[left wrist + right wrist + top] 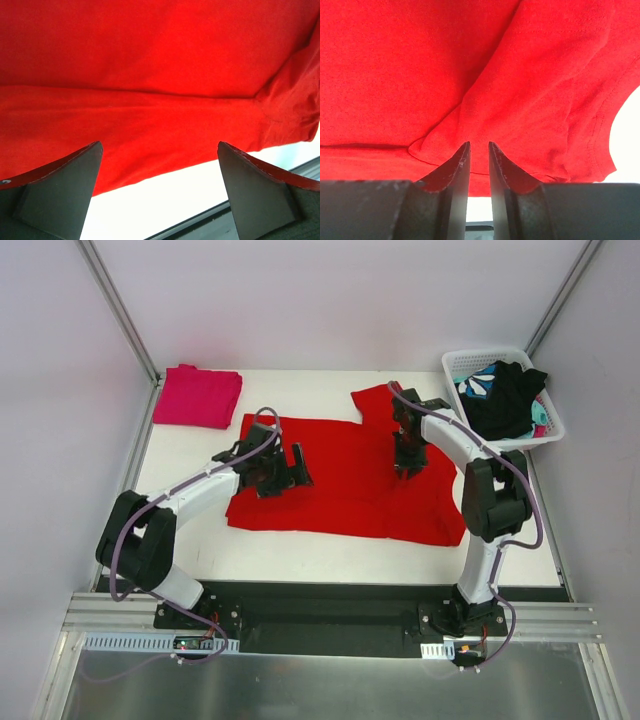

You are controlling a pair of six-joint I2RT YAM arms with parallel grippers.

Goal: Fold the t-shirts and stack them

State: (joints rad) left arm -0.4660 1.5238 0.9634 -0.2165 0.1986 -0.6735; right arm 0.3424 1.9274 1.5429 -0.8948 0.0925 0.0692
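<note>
Red t-shirt beneath left end effector spread wide, right end effector at its fold, grip unclear

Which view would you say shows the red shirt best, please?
The top view: it shows the whole red shirt spread on the table. The left wrist view shows only its edge and a sleeve seam; the right wrist view shows only a raised fold.
</note>
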